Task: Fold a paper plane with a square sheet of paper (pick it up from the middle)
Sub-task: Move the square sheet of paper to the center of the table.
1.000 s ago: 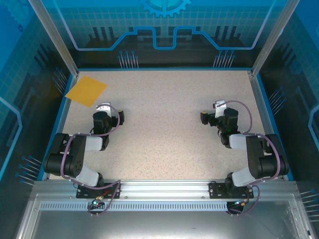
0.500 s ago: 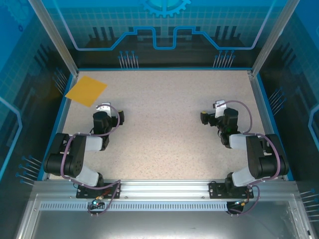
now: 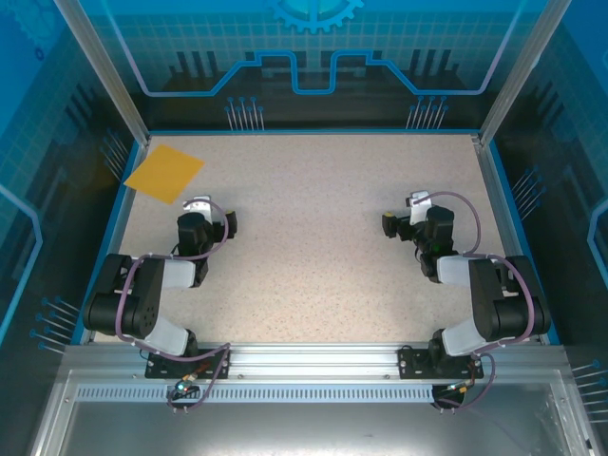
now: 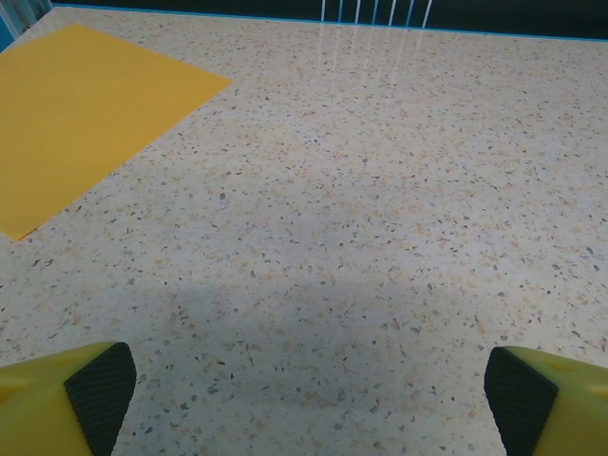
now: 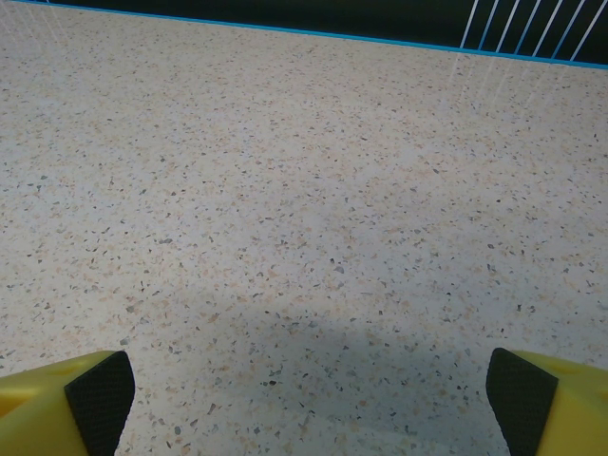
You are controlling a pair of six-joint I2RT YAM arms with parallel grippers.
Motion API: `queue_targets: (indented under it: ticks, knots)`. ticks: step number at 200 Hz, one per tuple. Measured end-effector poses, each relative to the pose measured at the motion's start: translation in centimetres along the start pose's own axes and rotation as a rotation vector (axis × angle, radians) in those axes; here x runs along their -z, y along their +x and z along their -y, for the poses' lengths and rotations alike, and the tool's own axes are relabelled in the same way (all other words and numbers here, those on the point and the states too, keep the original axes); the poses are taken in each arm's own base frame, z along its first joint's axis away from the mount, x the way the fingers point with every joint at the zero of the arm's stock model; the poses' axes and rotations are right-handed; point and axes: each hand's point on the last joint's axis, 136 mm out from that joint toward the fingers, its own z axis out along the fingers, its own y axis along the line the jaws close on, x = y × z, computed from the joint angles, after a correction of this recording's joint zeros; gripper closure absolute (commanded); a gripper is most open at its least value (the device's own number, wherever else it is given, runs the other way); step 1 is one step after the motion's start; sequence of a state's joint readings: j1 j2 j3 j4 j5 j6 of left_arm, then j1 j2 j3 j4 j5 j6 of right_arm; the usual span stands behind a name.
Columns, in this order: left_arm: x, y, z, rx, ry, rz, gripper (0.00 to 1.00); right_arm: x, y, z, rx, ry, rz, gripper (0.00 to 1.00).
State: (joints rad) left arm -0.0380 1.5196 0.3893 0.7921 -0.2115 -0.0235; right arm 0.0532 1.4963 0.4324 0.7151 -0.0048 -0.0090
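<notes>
We see the square sheet of paper (image 3: 164,173) lying flat in the upper left of the overhead frame. It is turned cornerwise like a diamond, on the speckled table (image 3: 313,247), close to the blue rim (image 3: 304,131) where it runs down the left side. The sheet looks smooth, with no crease we can make out.

The left gripper (image 3: 197,205) sits just below and to the right of the sheet in that frame, near it but apart from it. In the left wrist view its yellow fingers (image 4: 38,394) with black pads (image 4: 100,394) stand in the two bottom corners, spread as wide as the frame. Only bare table lies between them, so the claw is fully open and holds nothing. The sheet fills the upper left of that view, well ahead of the fingertips, with one sharp corner pointing right.

The right gripper (image 3: 418,201) is at the right middle of the overhead frame, well apart from the sheet. In the right wrist view its fingers likewise sit in the bottom corners, wide apart over bare table, gripping nothing.
</notes>
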Motion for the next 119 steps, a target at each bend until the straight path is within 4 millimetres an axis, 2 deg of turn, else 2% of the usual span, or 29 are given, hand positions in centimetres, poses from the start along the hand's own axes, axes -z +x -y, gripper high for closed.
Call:
queue_targets:
  ticks: [49,84,119]
  knots:
    - [0.6,-0.4,0.2,0.000,0.012,-0.007,0.02,0.0,0.0,0.0,0.000,0.000,0.000,0.01]
    - [2.6,-3.2,0.0,0.034,0.026,0.049,0.02,0.1,-0.1,-0.1,0.016,0.001,0.003,0.00]
    - [3.8,-5.3,0.2,0.082,0.044,0.042,0.02,1.7,-2.0,-0.5,0.026,0.002,-0.005,0.01]
